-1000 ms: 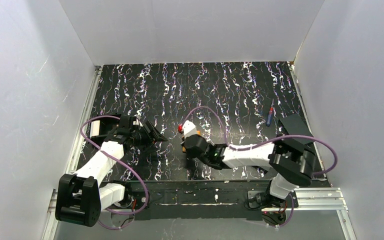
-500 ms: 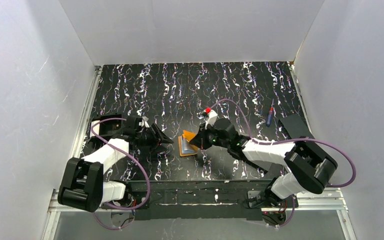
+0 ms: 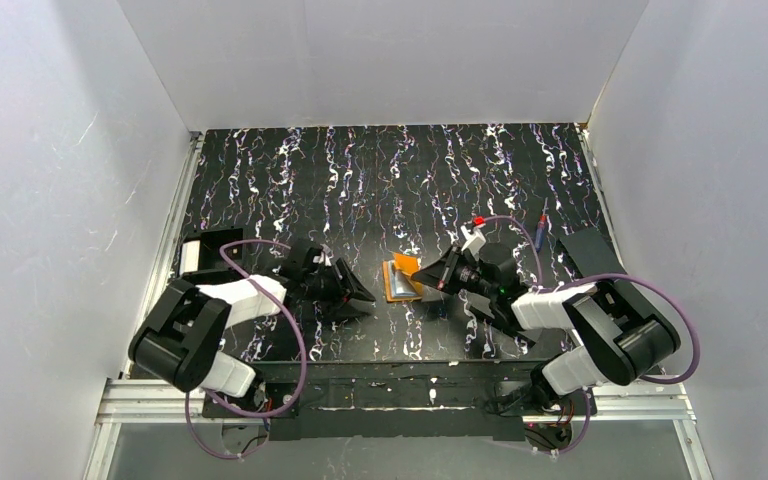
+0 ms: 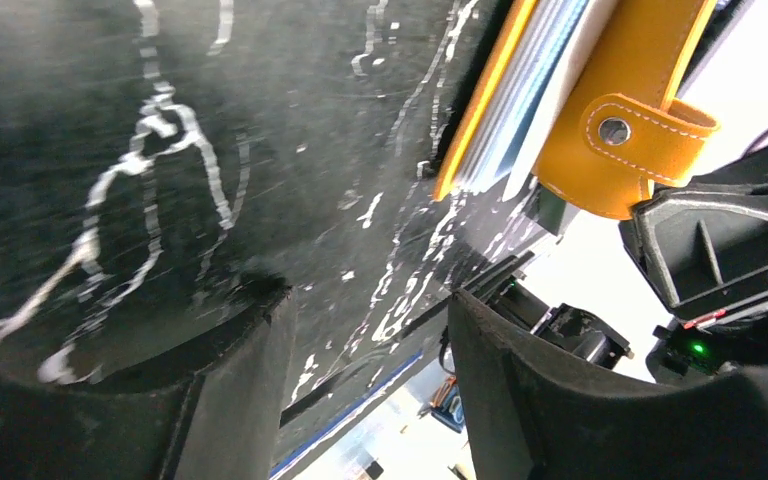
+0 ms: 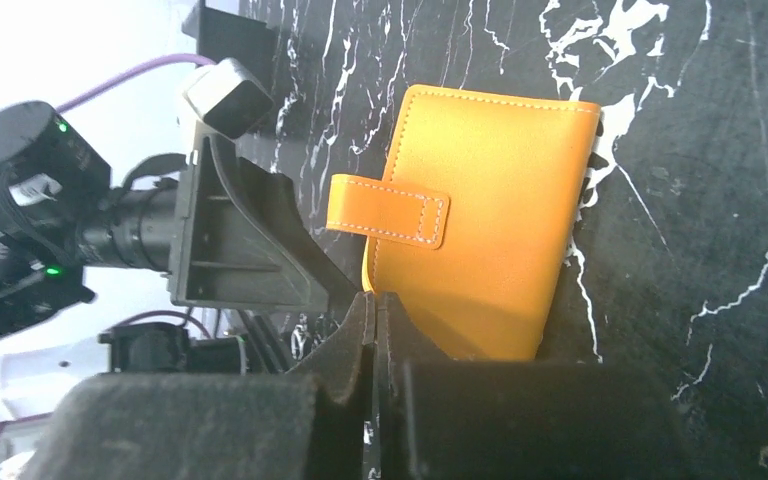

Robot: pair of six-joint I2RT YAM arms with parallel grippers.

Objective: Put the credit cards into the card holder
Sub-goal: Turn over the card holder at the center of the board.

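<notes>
The card holder, a small orange wallet, lies near the middle of the mat with its snap tab folded over the cover. My right gripper is shut, and its tips hold up the edge of the holder's cover. The cover's edge is between its fingers. My left gripper is open and low over the mat, just left of the holder. In the left wrist view its fingers are empty, and the holder's pale sleeves show ahead. I cannot make out any credit cards.
A flat black rectangle and a red and blue screwdriver lie at the right edge of the mat. A white block sits in a black tray at the left. White walls close in three sides.
The right gripper swung right and back, and the card holder shifted right with it. The left gripper reached right toward the holder and its jaws narrowed a little.
</notes>
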